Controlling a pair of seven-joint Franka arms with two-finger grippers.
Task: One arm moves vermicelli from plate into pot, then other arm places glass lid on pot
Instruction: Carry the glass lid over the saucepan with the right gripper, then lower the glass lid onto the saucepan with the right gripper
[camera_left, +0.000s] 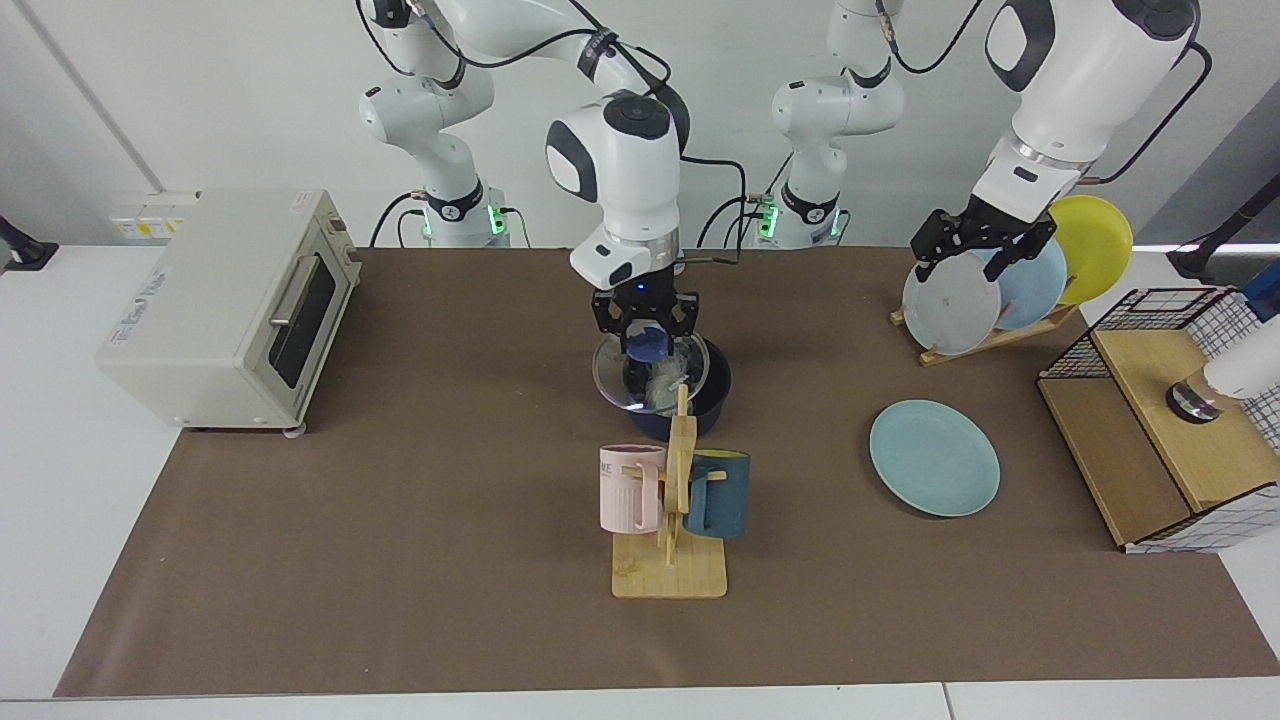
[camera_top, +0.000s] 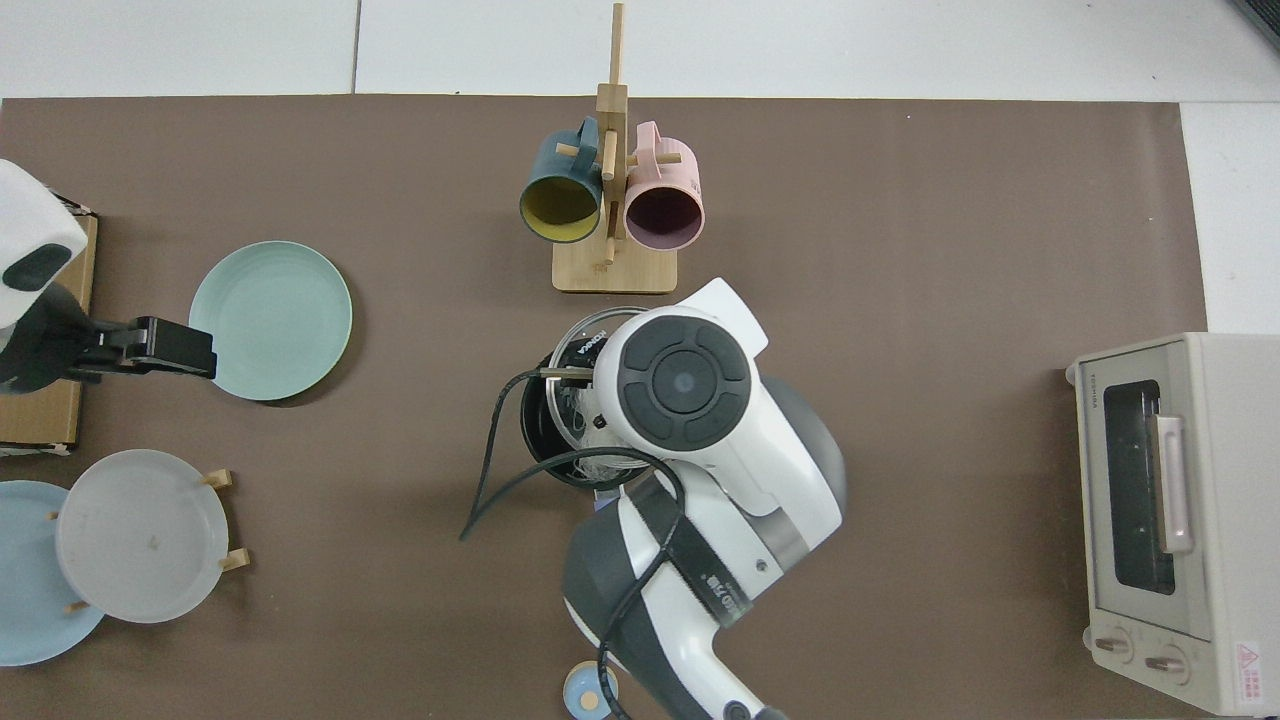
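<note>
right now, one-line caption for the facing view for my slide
Right tool holds glass lid over pot of vermicelli; left tool waits.

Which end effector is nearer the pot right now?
Right. The right end effector holds the glass lid by its knob just above the pot; the left end effector waits off by the plate rack.

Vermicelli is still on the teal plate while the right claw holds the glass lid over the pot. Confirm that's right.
Not quite. The teal plate is bare; the vermicelli already lies in the pot, as the facing view shows. The rest stands: the right claw holds the glass lid by its knob over the pot.
</note>
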